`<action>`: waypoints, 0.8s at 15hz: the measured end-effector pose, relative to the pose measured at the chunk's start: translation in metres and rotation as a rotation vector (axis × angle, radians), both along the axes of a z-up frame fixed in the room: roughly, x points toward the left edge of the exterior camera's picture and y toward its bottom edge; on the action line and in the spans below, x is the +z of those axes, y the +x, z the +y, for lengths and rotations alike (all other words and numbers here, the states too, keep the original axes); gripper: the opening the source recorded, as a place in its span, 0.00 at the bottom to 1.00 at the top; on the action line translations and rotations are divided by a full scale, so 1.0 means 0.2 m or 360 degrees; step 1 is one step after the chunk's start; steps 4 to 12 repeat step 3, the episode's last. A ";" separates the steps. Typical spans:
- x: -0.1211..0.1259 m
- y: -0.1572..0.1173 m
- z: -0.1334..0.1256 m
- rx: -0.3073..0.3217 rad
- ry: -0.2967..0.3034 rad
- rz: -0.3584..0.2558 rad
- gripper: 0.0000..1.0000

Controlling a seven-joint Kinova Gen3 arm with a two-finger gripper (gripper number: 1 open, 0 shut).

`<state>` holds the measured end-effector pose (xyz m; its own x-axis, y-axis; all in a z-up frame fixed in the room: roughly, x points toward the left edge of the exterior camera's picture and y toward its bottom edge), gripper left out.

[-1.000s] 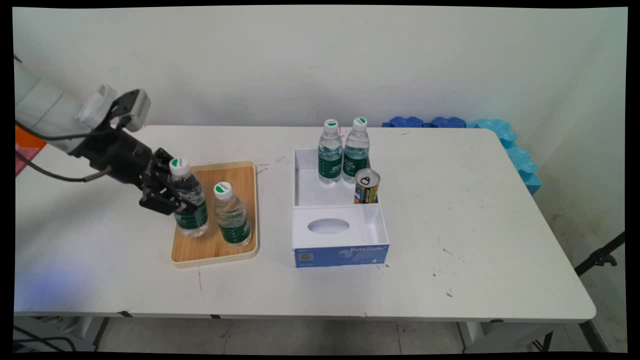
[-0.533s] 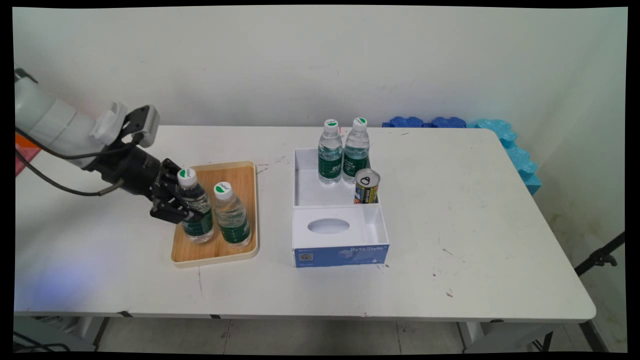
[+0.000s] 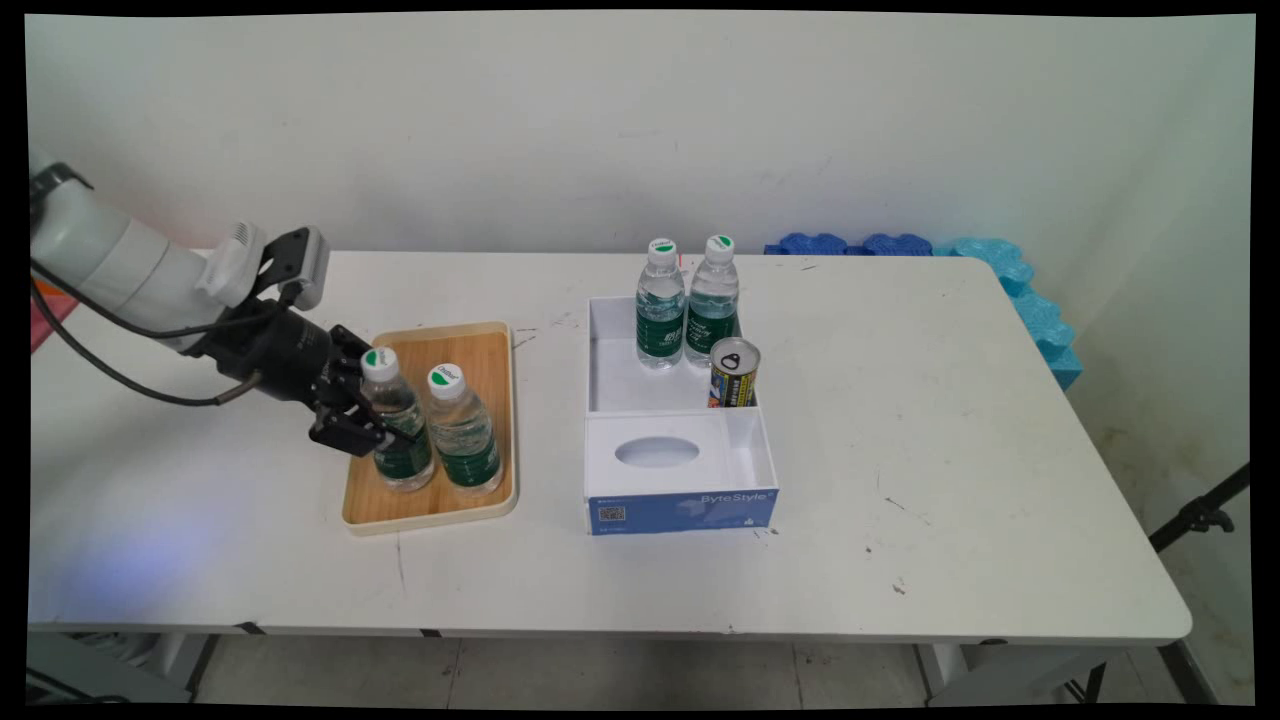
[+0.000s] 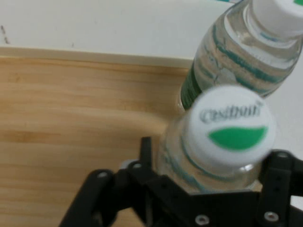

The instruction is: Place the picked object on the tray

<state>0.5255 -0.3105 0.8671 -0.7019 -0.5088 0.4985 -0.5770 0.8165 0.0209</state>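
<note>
gripper [image 3: 375,432] releases left bottle [image 3: 398,425] on tray [image 3: 430,515] | hand view: cap logo [image 4: 230,124] | main: box [image 3: 680,500]

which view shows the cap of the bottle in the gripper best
The hand view: the cap fills it, green leaf mark and lettering showing. The main view shows the cap small atop the just-released bottle on the tray.

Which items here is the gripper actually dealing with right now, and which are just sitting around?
In hand:
- gripper, opening around the just-released water bottle
- second tray bottle, right beside it
- wooden tray under both

Standing by:
- two bottles in the box
- can
- white box
- blue foam by the wall
</note>
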 end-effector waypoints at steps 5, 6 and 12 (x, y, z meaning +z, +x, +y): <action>-0.02 -0.01 0.00 0.0010 0.0000 0.0007 1.00; -0.02 -0.01 0.00 0.0010 0.0000 0.0007 1.00; -0.02 -0.01 0.00 0.0010 0.0000 0.0007 1.00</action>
